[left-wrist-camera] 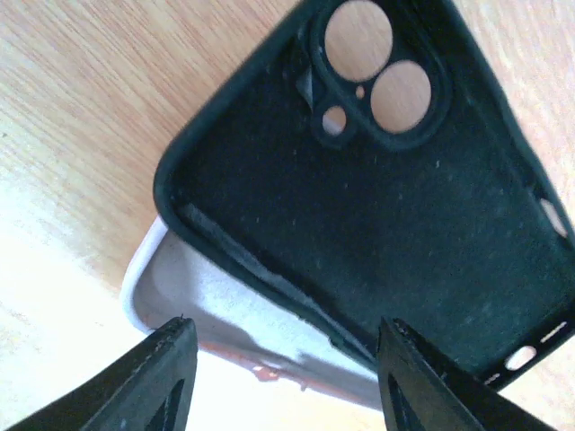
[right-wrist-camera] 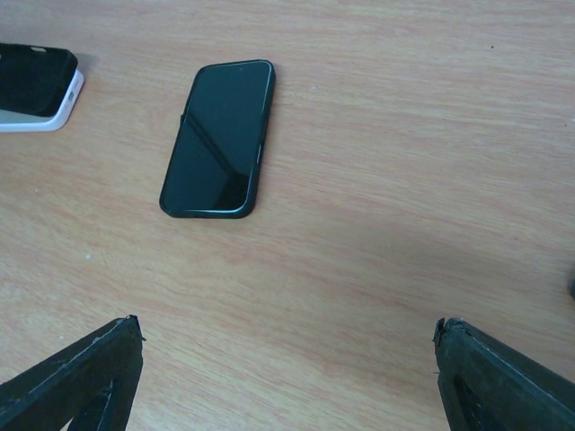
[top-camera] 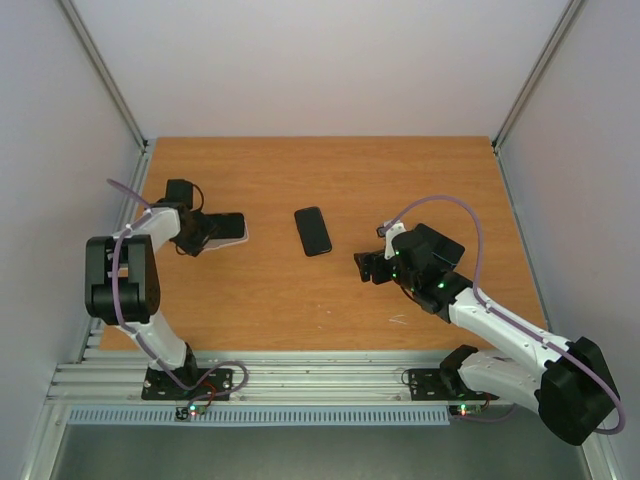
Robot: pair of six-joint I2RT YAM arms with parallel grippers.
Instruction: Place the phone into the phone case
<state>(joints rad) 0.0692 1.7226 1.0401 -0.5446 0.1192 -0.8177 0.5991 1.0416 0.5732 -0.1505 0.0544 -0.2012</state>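
Note:
The black phone (top-camera: 313, 231) lies flat on the wooden table (top-camera: 330, 300), its glossy face up; it also shows in the right wrist view (right-wrist-camera: 220, 139). A black phone case (left-wrist-camera: 386, 206) with camera cutouts lies inside-up, partly on top of a white case (left-wrist-camera: 207, 305). Both sit at the left (top-camera: 229, 227). My left gripper (left-wrist-camera: 283, 359) is open, its fingers (left-wrist-camera: 166, 382) straddling the near edge of the two cases. My right gripper (right-wrist-camera: 287, 359) is open and empty above bare table, right of the phone and a little nearer than it.
Grey side walls and metal frame posts (top-camera: 105, 70) border the table. The corner of the black and white cases shows at the top left of the right wrist view (right-wrist-camera: 36, 85). The arm bases sit on a rail (top-camera: 300, 380) at the near edge.

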